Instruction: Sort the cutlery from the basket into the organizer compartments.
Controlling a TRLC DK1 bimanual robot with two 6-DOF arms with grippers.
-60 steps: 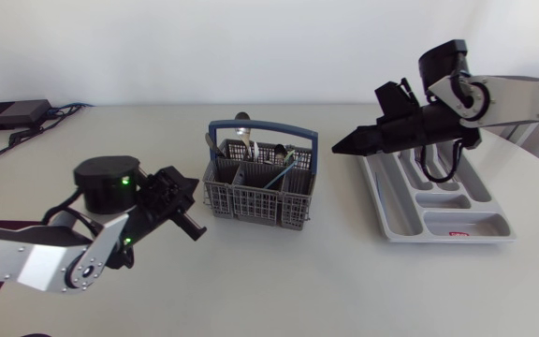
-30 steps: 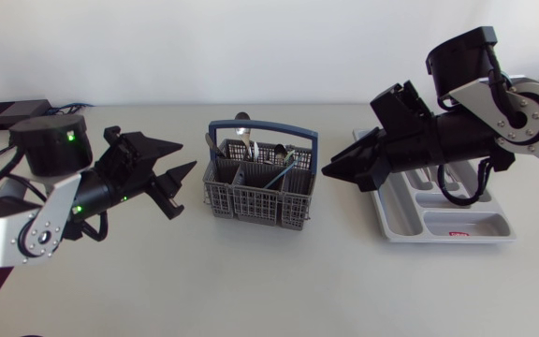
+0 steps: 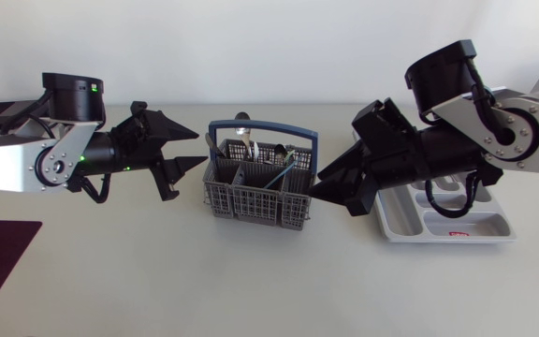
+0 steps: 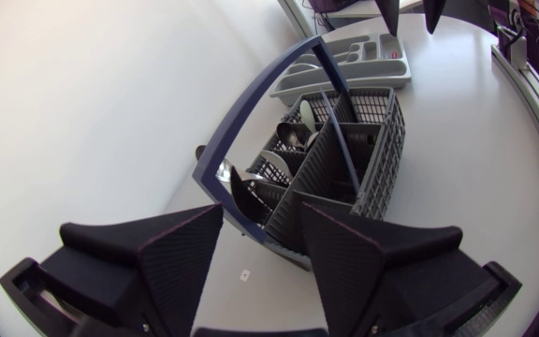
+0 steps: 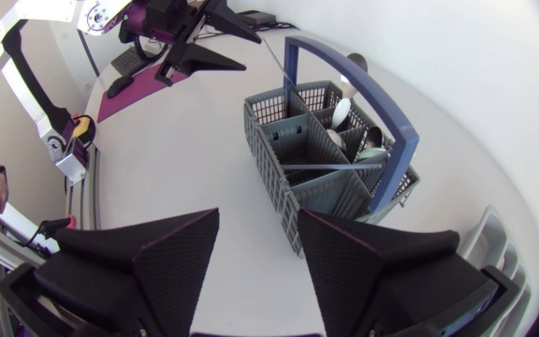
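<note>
The left arm (image 3: 26, 168) comes in level from the basket's left. The left gripper (image 3: 197, 148) points at the basket (image 3: 258, 195) with its fingers spread and empty, tips just short of the rim. From the basket's right, the right arm (image 3: 494, 131) reaches across the organizer (image 3: 457, 227). The right gripper (image 3: 318, 183) slants down beside the basket's right wall, fingers parted, holding nothing. The cutlery (image 3: 251, 150) stands in the basket.

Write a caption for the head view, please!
Both open, the left gripper and right gripper flank the cutlery basket; the organizer lies under the right arm.
</note>
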